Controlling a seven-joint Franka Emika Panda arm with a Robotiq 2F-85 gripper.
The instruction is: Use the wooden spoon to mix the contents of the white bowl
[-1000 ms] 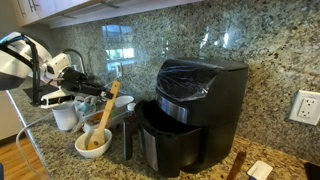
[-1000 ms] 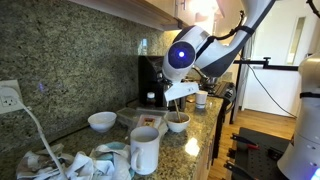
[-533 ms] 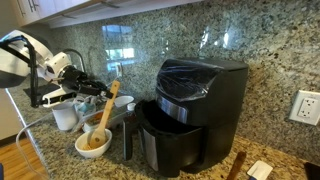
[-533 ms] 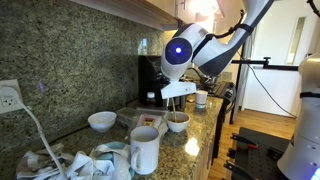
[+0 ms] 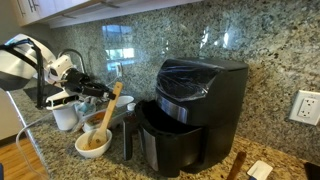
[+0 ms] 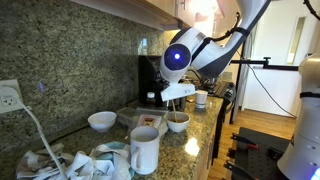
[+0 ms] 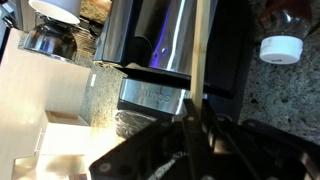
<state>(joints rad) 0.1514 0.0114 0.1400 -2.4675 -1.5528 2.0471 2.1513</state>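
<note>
The white bowl [image 5: 93,146] with tan-brown contents [image 5: 94,140] stands on the granite counter left of the black air fryer. It also shows in an exterior view [image 6: 178,124]. The wooden spoon [image 5: 110,104] leans tilted, its head down in the bowl's contents. My gripper [image 5: 102,93] is shut on the upper part of the handle. The gripper [image 6: 178,92] hangs right above the bowl there. In the wrist view the spoon handle [image 7: 203,60] runs straight up from between my fingers [image 7: 196,128]. The bowl is out of the wrist view.
A black air fryer [image 5: 190,110] stands close beside the bowl. A white cup [image 5: 65,117] is by the bowl, and another white bowl [image 6: 102,121] and a tall mug [image 6: 145,150] stand further along the counter. Wall outlet [image 5: 304,106].
The gripper with the spoon has shifted slightly to the side; the spoon head stays in the bowl.
</note>
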